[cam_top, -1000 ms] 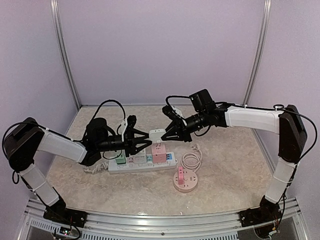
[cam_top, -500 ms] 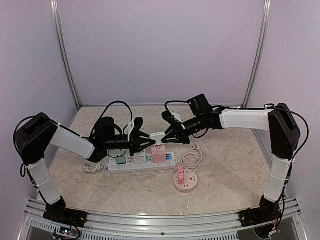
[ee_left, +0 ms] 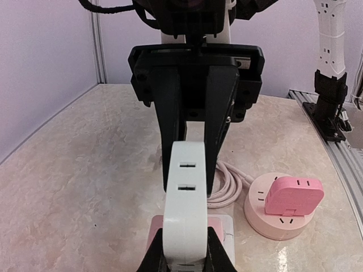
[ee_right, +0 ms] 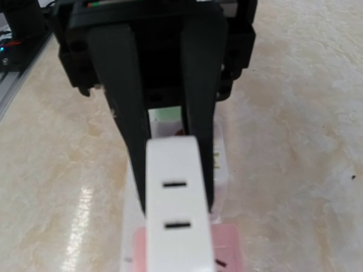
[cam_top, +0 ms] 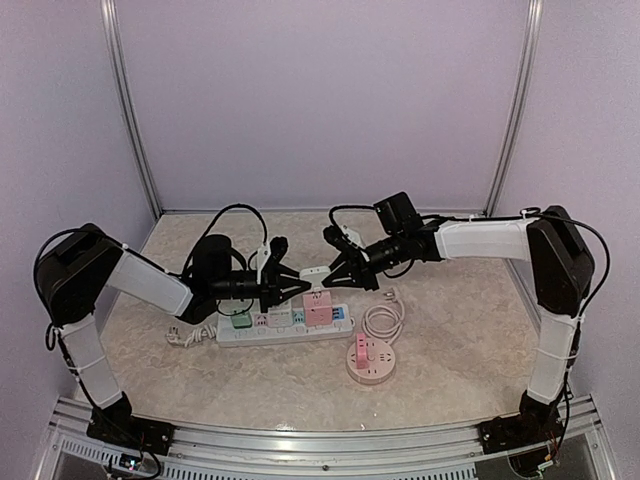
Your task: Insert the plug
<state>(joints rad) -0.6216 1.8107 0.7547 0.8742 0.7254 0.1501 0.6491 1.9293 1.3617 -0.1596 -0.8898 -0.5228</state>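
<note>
A white plug (cam_top: 313, 270) with two slots in its side hangs just above the white power strip (cam_top: 285, 330). My left gripper (cam_top: 299, 279) is shut on its left end and my right gripper (cam_top: 334, 270) is shut on its right end, so both hold it, nose to nose. In the left wrist view the plug (ee_left: 184, 209) runs from my jaws into the other arm's black fingers (ee_left: 170, 113). The right wrist view has the plug (ee_right: 176, 221) filling the bottom, hiding my own fingertips, with the left arm's fingers (ee_right: 122, 107) clamped on its far end.
Plugged into the strip are a pink adapter (cam_top: 318, 306), a small pale one and a green one (cam_top: 241, 319). A round pink socket (cam_top: 372, 360) carrying a pink adapter (ee_left: 295, 195), with its coiled cable (cam_top: 384, 320), lies to the right.
My left gripper slid right to the plug and shut on its free end. The right arm brought the plug a little left and lower, still gripping it.
</note>
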